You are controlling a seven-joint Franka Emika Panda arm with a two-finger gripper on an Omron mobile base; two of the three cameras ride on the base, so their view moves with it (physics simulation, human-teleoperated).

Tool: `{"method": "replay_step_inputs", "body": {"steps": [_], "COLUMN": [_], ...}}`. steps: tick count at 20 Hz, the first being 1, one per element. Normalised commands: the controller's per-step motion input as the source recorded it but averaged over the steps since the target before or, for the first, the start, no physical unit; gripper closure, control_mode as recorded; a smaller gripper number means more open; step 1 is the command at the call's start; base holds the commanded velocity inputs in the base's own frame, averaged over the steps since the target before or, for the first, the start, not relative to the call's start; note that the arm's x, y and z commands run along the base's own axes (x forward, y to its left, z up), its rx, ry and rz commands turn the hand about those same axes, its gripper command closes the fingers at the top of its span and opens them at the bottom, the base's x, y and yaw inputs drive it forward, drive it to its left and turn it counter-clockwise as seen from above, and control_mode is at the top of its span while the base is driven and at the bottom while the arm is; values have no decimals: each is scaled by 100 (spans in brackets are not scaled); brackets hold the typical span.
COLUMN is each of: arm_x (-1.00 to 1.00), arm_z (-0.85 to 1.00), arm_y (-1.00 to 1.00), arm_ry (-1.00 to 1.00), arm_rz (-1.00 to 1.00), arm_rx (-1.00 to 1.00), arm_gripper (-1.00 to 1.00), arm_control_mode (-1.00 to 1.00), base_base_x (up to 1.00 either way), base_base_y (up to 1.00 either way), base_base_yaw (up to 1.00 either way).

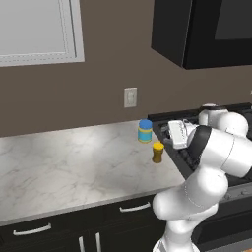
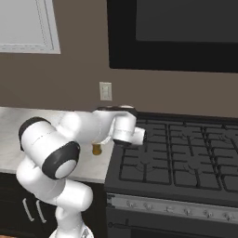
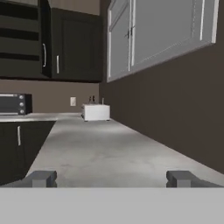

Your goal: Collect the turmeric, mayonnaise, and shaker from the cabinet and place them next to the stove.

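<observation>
The mayonnaise (image 1: 144,131), a blue-lidded jar, stands on the marble counter (image 1: 74,162) by the left edge of the stove (image 1: 170,123). The turmeric (image 1: 158,152), with its yellow lid, stands a little nearer the front; its base also peeks out under my arm (image 2: 96,149). My gripper (image 1: 173,133) hovers over the stove's left edge, just right of both jars, pointing left along the counter. In the hand view my gripper (image 3: 114,178) is open with nothing between the fingertips (image 3: 43,178). Far down the counter hangs the black cabinet (image 3: 65,43). The shaker is out of view.
A black unit (image 2: 172,35) hangs over the stove (image 2: 186,153). A wall outlet (image 1: 130,97) sits behind the jars and a white-framed window (image 1: 34,29) to the left. Far along the counter are a white box (image 3: 96,112) and a toaster oven (image 3: 13,104).
</observation>
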Motion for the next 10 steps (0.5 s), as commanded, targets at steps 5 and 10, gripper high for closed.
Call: {"method": "replay_step_inputs", "body": {"steps": [5,10], "arm_x": [-48,-49], "arm_z": [62,61], "arm_y": [60,90], "arm_ry": [0,0], "arm_rz": [-11,-16], "arm_rx": [0,-2], "arm_gripper": [-100,-100], "arm_control_mode": [-100,-100], "base_base_x": [0,0], "base_base_y": [0,0], "base_base_yaw": [0,0]}}
